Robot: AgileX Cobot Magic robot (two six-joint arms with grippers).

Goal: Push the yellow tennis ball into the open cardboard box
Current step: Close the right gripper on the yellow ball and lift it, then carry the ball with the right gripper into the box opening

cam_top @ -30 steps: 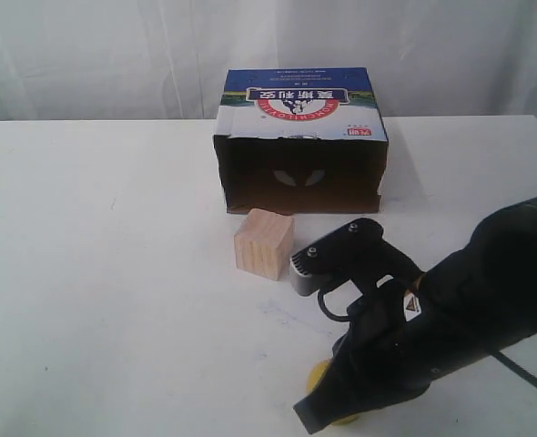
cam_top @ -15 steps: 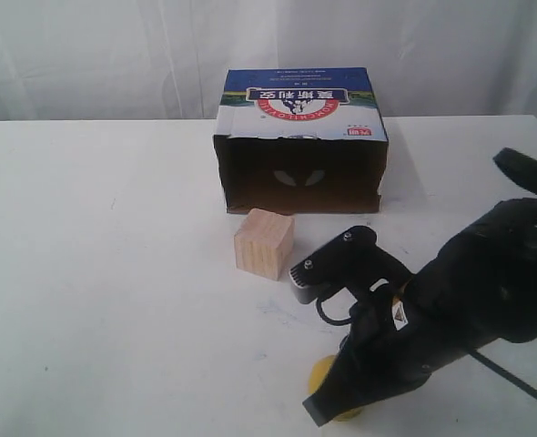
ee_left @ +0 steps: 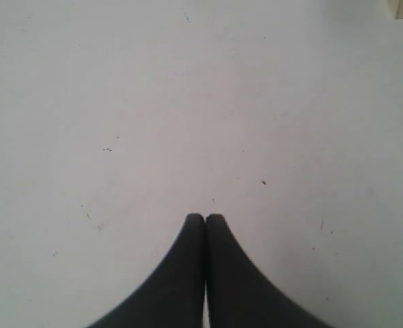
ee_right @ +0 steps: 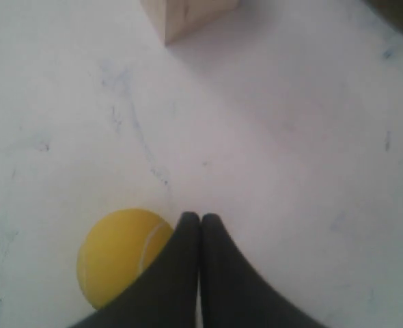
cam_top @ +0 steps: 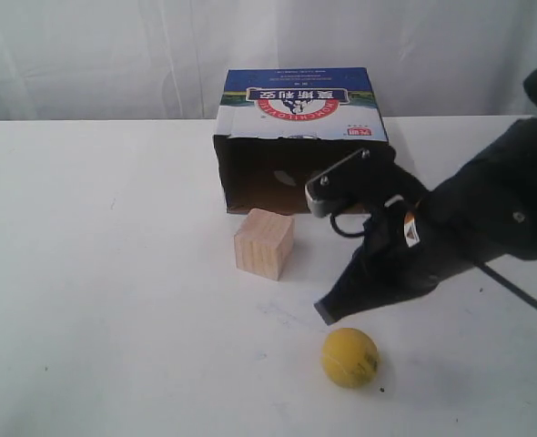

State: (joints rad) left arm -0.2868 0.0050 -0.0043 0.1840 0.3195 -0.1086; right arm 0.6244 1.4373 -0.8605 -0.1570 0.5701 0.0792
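Observation:
The yellow tennis ball (cam_top: pixel 349 357) lies on the white table near its front edge, and shows in the right wrist view as the tennis ball (ee_right: pixel 119 256) beside the fingers. My right gripper (cam_top: pixel 327 313) is shut with nothing in it; it hangs a little above and behind the ball, apart from it. In its own view the right gripper (ee_right: pixel 200 217) has its fingertips pressed together. The open cardboard box (cam_top: pixel 300 141) stands at the back, its dark opening facing the front. My left gripper (ee_left: pixel 205 217) is shut over bare table and is out of the exterior view.
A pale wooden cube (cam_top: pixel 264 243) stands in front of the box's opening, left of the right arm; the cube (ee_right: pixel 188 15) shows in the right wrist view too. The black right arm (cam_top: pixel 487 218) crosses in front of the box's right part. A white curtain hangs behind.
The right arm has lifted and drawn back toward the box, uncovering the ball, which was mostly hidden under the gripper before. The ball lies a little nearer the box than before.

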